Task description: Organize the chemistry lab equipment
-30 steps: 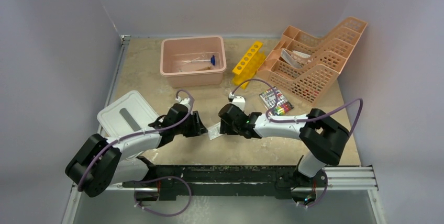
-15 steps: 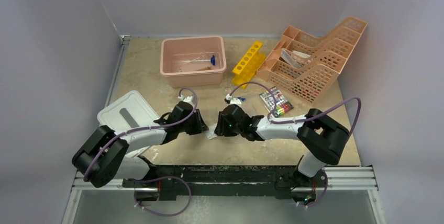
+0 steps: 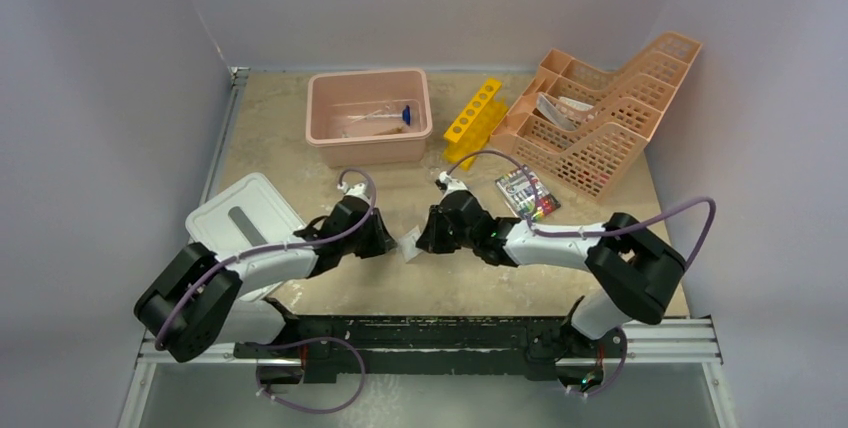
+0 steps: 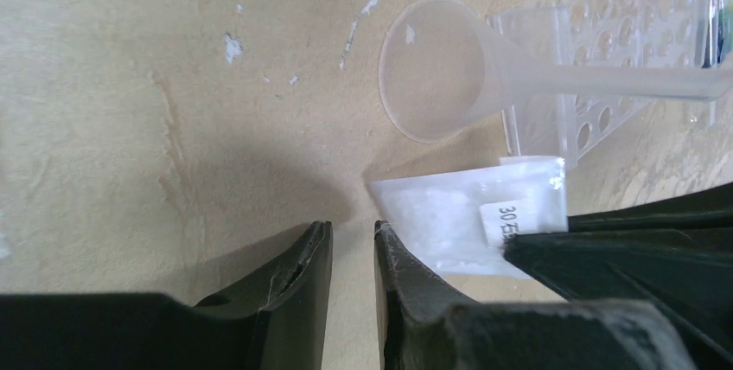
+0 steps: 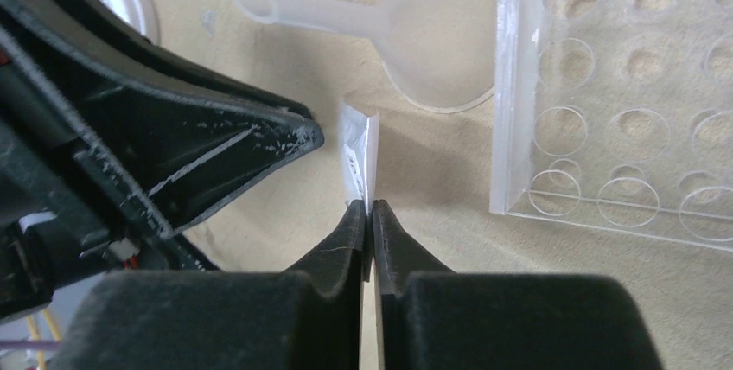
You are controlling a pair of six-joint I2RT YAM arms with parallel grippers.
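— Well, why is that little clear bag [image 5: 359,158] standing up on its thin edge?

— Because the right pincer [image 5: 370,210] holds it that way. Its two fingers are pressed tight on the right end of the bag, so the bag sticks up off the counter [image 4: 130,85].

— And the left pincer [image 4: 353,236]?

— It points at the bag from the other side. Its fingers have only a thin gap between them, and nothing is in that gap. The tip is just beside the bag's corner. I cannot tell if it touches.

— Why are they nose to nose?

— I think one wants to pass the bag to the other, or they want to fix the grip together. That is my guess.

— Where is the bag on the counter?

— Near the front, in the middle, between the two arms. A clear funnel [image 4: 436,72] stands upside down just behind it, and the clear well plate [image 5: 622,102] sits beside the funnel.

— Where could the bag go?

— Maybe in the pink tub [image 3: 322,120] at the back. It is well apart from the bag.
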